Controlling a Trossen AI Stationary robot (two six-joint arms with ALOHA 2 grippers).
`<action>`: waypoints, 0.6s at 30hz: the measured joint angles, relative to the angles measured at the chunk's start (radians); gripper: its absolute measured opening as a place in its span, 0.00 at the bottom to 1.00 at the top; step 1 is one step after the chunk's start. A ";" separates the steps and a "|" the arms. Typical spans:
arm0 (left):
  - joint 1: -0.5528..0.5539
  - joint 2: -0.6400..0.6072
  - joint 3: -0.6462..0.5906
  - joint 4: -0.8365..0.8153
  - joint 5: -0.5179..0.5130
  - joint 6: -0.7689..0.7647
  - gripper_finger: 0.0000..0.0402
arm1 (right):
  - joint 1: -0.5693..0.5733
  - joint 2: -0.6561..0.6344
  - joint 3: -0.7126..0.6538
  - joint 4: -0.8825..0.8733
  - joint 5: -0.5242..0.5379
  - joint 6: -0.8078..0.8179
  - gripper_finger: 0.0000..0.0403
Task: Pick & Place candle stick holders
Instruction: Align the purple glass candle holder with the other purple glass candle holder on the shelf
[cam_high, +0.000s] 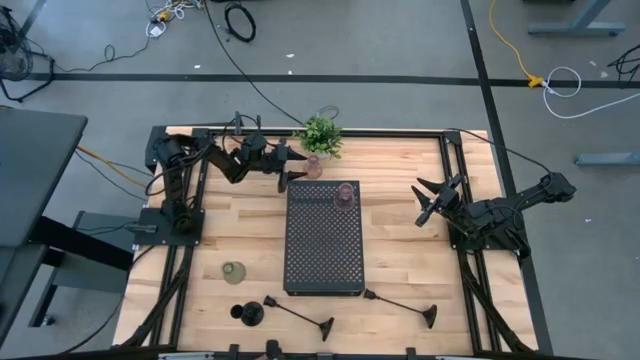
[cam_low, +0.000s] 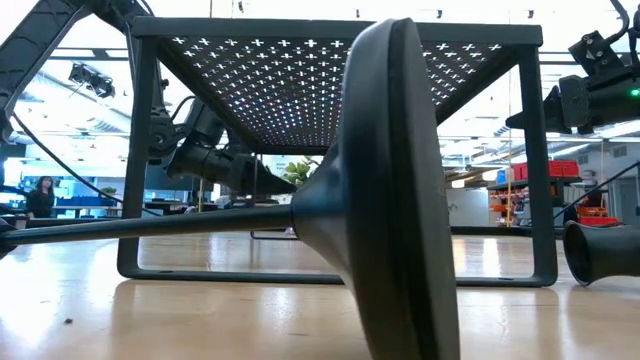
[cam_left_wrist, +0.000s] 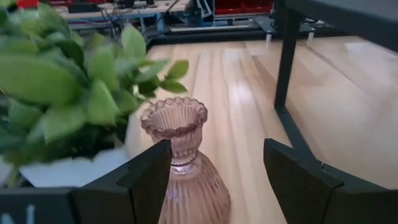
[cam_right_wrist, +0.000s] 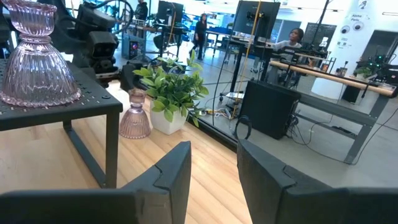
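A pinkish ribbed glass holder (cam_high: 314, 167) stands on its base on the table beside the potted plant (cam_high: 320, 135). My left gripper (cam_high: 297, 172) is open right next to it. In the left wrist view the holder (cam_left_wrist: 183, 168) stands between the two fingers, close by one of them. A second pinkish glass holder (cam_high: 346, 195) stands on the far end of the black perforated tray (cam_high: 324, 250). An olive-green cup (cam_high: 233, 271) and three black holders (cam_high: 250, 314) (cam_high: 300, 316) (cam_high: 402, 304), two with long stems, lie near the front edge. My right gripper (cam_high: 430, 202) is open and empty to the right of the tray. My left gripper's fingers stand level on either side of the pinkish holder's neck and upper body, coming from the table's left. One finger (cam_left_wrist: 149, 177) overlaps the glass in the wrist view, and I cannot tell whether it touches. The holder stands upright on the table.
The tray stands on legs (cam_low: 140, 170) above the table's middle. A long-stemmed black holder (cam_low: 390, 180) lies on its side close to the low camera. The plant's leaves (cam_left_wrist: 68, 81) crowd the left gripper's far side. People show in the room beyond (cam_right_wrist: 202, 28).
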 joint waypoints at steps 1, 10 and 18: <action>0.001 0.000 0.005 0.001 -0.001 0.003 0.64 | 0.000 0.000 0.000 0.000 0.000 0.000 0.32; -0.001 0.000 0.007 -0.039 -0.059 0.053 0.64 | 0.000 0.000 0.000 0.000 0.000 0.000 0.32; 0.002 0.000 0.007 -0.065 0.010 0.045 0.64 | 0.000 0.000 0.000 0.000 0.000 0.000 0.32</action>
